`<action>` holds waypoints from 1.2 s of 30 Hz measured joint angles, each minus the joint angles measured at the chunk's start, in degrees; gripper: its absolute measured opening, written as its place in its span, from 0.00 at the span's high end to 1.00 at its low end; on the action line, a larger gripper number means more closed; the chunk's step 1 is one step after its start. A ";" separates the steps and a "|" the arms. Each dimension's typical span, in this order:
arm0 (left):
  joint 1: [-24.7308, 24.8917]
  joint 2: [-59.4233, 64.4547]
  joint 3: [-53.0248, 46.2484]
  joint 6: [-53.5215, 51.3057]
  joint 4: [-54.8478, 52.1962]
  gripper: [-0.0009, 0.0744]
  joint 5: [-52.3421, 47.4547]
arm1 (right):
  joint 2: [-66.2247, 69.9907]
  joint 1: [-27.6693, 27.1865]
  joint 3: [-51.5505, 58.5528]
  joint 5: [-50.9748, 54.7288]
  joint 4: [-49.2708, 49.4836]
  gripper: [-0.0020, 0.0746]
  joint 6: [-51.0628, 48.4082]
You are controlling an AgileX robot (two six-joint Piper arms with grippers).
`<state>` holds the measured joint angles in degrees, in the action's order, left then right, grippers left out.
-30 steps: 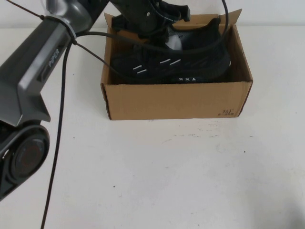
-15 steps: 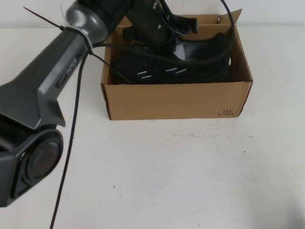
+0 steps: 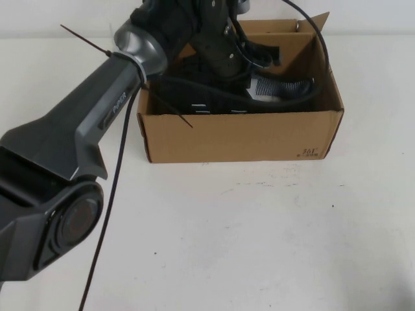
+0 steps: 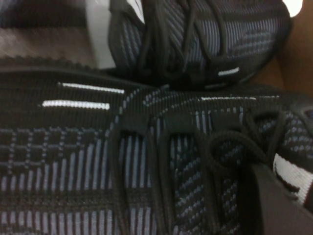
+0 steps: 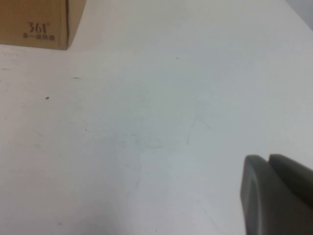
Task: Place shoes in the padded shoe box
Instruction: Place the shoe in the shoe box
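Inside box [image 3: 240, 136], left claw [image 3: 249, 55] holding a shoe

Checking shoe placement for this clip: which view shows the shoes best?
The left wrist view: both black knit sneakers fill it side by side, laces and white dashes clear, the left gripper holding one of them. In the high view the left arm hides most of them inside the shoe box. The right wrist view shows none, only the right gripper over the table.

lab bench | bare white table [image 3: 259, 246] | pale wall | robot arm cabling
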<state>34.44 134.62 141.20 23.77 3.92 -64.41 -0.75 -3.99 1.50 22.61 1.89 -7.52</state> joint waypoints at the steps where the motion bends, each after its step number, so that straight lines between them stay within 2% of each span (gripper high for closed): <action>1: 0.16 -0.02 0.00 0.00 0.10 0.97 -0.25 | 0.00 0.00 0.00 0.00 0.00 0.98 0.00; 9: 2.48 0.59 6.99 -0.32 -5.07 0.97 -7.83 | 0.00 0.00 0.00 0.00 0.00 0.98 0.00; 29: 3.16 4.35 8.54 -0.13 -5.48 0.97 -8.45 | 0.00 0.00 0.00 0.00 0.00 0.98 0.00; 36: 3.06 6.60 8.54 -4.42 -5.06 0.97 -8.19 | 0.00 0.00 0.00 0.00 0.00 0.98 0.00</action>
<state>37.50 141.22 149.73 19.35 -1.14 -72.60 -0.75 -3.99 1.50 22.61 1.89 -7.52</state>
